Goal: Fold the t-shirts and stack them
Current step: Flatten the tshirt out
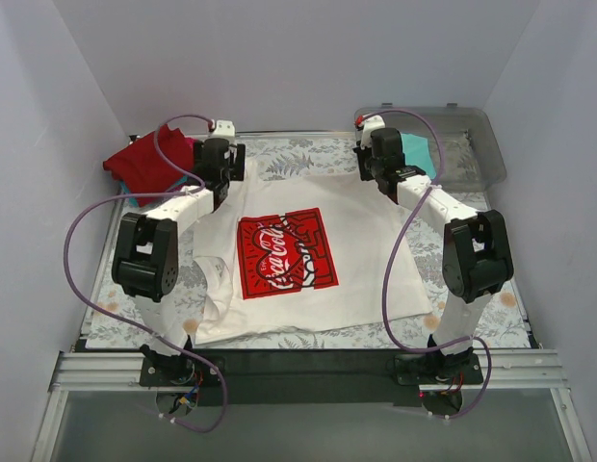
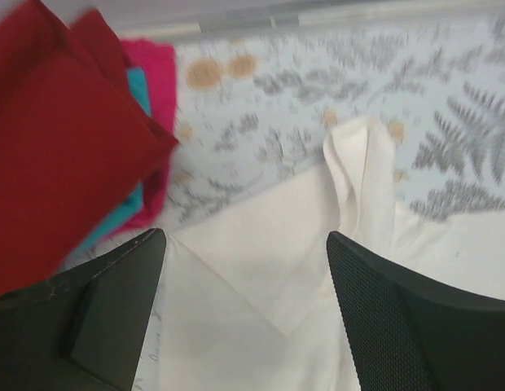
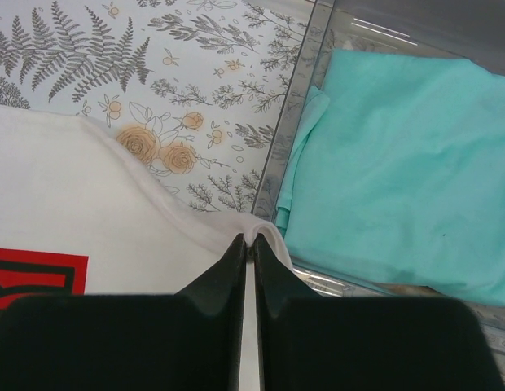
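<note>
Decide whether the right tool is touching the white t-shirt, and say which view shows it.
Touching. The right wrist view shows the right tool closed on the edge of the white t-shirt, with the cloth pinched between its tips.

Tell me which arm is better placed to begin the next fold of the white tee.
Right, probably: the right gripper is shut on the tee at its far edge, while the left gripper hangs open over the other far corner, holding nothing.
</note>
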`<state>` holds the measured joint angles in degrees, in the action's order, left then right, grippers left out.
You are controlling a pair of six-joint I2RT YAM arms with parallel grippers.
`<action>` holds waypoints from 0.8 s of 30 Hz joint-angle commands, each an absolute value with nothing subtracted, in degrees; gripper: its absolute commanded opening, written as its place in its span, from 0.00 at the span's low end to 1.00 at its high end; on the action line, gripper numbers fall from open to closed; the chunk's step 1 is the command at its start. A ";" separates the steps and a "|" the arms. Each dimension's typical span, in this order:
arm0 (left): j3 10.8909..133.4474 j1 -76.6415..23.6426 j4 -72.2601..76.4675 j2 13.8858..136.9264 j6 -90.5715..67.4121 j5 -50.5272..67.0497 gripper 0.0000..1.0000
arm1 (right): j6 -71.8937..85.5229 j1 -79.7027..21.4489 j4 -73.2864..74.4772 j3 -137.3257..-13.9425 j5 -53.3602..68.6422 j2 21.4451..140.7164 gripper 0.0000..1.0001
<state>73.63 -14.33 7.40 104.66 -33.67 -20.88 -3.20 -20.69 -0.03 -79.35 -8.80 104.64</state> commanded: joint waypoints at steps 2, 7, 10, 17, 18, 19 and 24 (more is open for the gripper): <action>70.41 -14.50 2.20 106.70 -36.73 -18.11 0.73 | -2.99 -20.57 -1.41 -80.95 -8.35 104.33 0.01; 67.60 -14.50 -3.16 105.03 -42.18 -17.22 0.69 | -2.99 -20.48 -1.41 -80.77 -7.91 104.41 0.01; 66.45 -14.50 -4.22 105.38 -44.81 -17.40 0.68 | -2.90 -20.57 -1.41 -80.77 -7.56 104.50 0.01; 69.16 -14.41 -5.54 110.03 -48.08 -19.24 0.64 | -2.64 -20.57 -1.23 -80.42 -7.12 104.59 0.01; 69.52 -14.41 -5.45 110.91 -48.42 -19.25 0.63 | -2.81 -20.57 -1.23 -80.42 -7.21 104.50 0.01; 69.87 -14.50 -5.19 111.27 -48.43 -19.51 0.62 | -2.81 -20.57 -1.14 -80.42 -7.12 104.41 0.01; 71.62 -14.41 -3.34 113.02 -48.78 -20.91 0.56 | -2.81 -20.57 -0.88 -80.42 -6.77 104.33 0.01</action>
